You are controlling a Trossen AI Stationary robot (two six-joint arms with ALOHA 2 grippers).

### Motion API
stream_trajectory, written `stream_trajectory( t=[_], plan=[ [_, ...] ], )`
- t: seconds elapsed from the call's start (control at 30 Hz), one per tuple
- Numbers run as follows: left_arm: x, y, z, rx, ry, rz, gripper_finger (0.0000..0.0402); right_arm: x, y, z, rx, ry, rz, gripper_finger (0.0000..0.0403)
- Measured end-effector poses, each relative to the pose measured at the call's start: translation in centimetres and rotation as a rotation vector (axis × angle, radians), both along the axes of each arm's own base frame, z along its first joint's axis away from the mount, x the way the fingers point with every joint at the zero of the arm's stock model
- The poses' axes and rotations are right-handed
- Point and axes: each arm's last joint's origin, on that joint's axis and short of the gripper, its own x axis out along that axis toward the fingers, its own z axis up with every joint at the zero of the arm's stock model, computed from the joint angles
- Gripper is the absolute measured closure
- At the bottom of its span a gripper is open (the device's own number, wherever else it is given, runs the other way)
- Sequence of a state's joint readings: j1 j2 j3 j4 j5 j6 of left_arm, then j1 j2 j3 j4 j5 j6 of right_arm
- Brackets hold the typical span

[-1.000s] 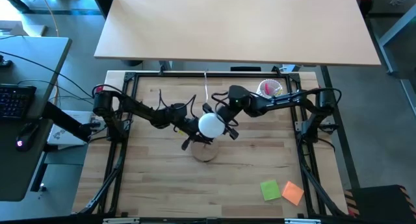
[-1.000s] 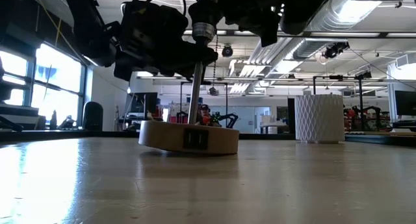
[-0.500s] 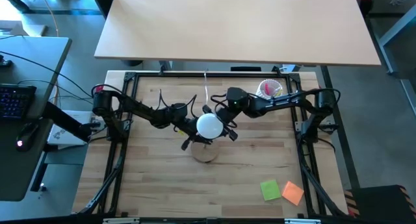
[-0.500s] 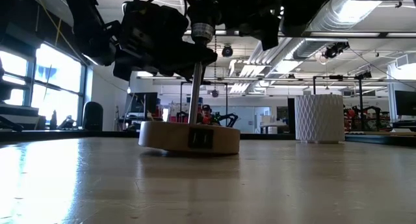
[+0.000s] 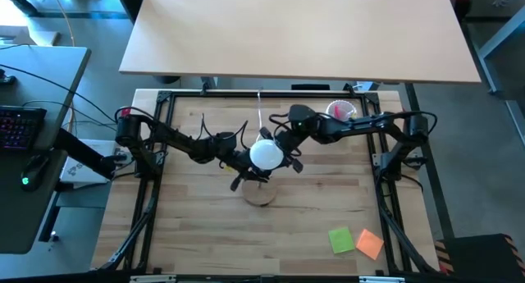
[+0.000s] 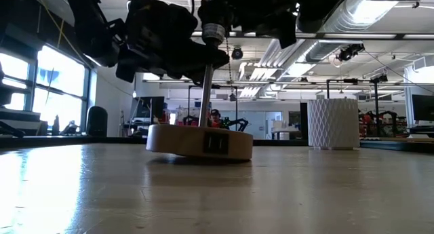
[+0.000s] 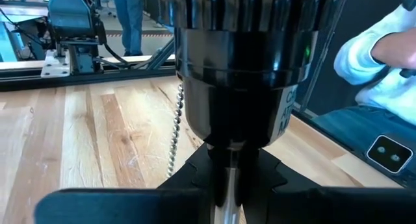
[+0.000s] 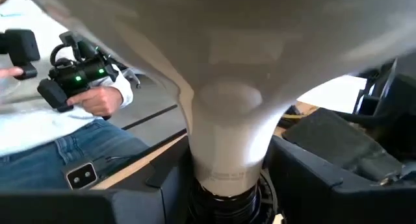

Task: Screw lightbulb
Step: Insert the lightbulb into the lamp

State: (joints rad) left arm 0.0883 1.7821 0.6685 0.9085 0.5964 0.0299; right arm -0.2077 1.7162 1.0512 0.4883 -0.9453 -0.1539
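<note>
The white lightbulb [image 5: 264,154] stands globe up over the lamp, and its narrow screw end [image 8: 224,197] sits in the black socket [image 7: 237,68]. The socket tops a thin metal stem [image 6: 205,98] that rises from the round wooden lamp base [image 6: 200,143]. The base rests tilted on the table. My left gripper [image 7: 227,178] comes from the table's left and is shut on the stem. My right gripper [image 8: 224,165] comes from the right and is part open around the bulb. My left gripper pinches the metal stem [image 7: 229,180] just below the black socket between its two fingers [image 7: 185,185]. The fingers come level from the table's left and lie across the stem. The stem stands nearly upright with the base on the table. My right gripper has the bulb's cone-shaped neck [image 8: 224,139] loosely between its two fingers [image 8: 312,165], just above the socket. The fingers come about level from the table's right. The bulb stands upright, its globe above the fingers and its screw end in the socket.
A white ribbed cup [image 5: 340,111] with pink items stands at the back right. Green [image 5: 341,239] and orange [image 5: 370,244] sticky notes lie at the front right. A bead chain [image 7: 174,133] hangs by the socket. A seated person [image 8: 84,87] holds controllers beyond the table.
The lamp base has turned a little on the table: the dark plate on its side has gone rightward in the low view. My right gripper and the bulb have shifted slightly toward the far edge. My left gripper has stayed shut, and my right gripper has opened a little.
</note>
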Motion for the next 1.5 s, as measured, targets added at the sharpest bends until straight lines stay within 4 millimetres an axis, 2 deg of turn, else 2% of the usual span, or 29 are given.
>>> stream_trajectory(
  t=[0.23,0.63,1.03,1.23,1.4,1.5],
  plan=[
    [0.1,-0.3,-0.2,0.036,0.013,0.045,0.0368,-1.2,0.1,1.1,-0.043,0.042,-0.052,0.0217],
    [0.2,0.2,-0.5,0.204,-0.017,0.212,0.0366,-4.0,0.0,2.8,-0.167,0.217,-0.319,0.0217],
    [-0.1,3.7,-0.4,0.283,-0.037,0.348,0.0361,-7.0,0.0,4.5,-0.230,0.352,-0.535,0.0217],
    [-0.3,5.1,-0.4,0.277,-0.028,0.406,0.0353,-7.4,0.0,4.7,-0.227,0.379,-0.593,0.0217],
    [-0.7,6.0,-1.4,0.251,0.054,0.447,0.0327,-7.4,0.0,4.6,-0.220,0.389,-0.595,0.0217],
    [-0.7,6.3,-0.9,0.234,0.035,0.458,0.0299,-7.5,0.0,4.5,-0.212,0.401,-0.597,0.0217]
  ],
)
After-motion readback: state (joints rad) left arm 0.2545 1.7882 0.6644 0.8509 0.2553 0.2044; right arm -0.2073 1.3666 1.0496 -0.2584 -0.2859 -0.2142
